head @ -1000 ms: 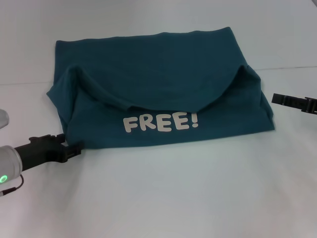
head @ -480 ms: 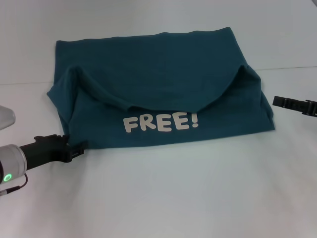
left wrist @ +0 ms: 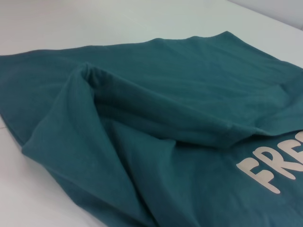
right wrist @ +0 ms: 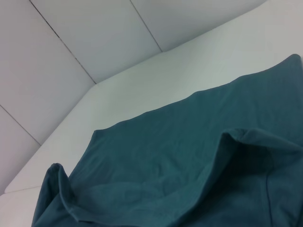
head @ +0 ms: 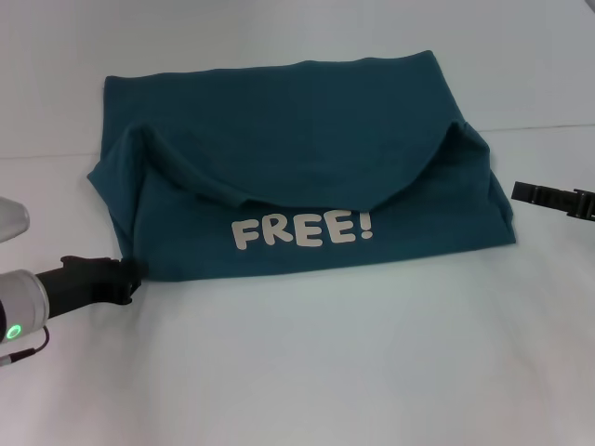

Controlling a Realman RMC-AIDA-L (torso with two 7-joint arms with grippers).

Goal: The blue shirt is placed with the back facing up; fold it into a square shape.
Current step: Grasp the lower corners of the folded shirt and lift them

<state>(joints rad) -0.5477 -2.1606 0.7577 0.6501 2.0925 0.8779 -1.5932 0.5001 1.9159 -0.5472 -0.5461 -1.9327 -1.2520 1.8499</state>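
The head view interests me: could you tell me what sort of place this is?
Probably a lab or test bench: a bare white table, plain white wall panels, and only a blue shirt laid out.

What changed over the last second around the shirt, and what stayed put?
The left gripper was closing its jaws on the blue shirt at its near left corner; whether it has gripped is unclear. The right gripper and the shirt's folds stayed put.
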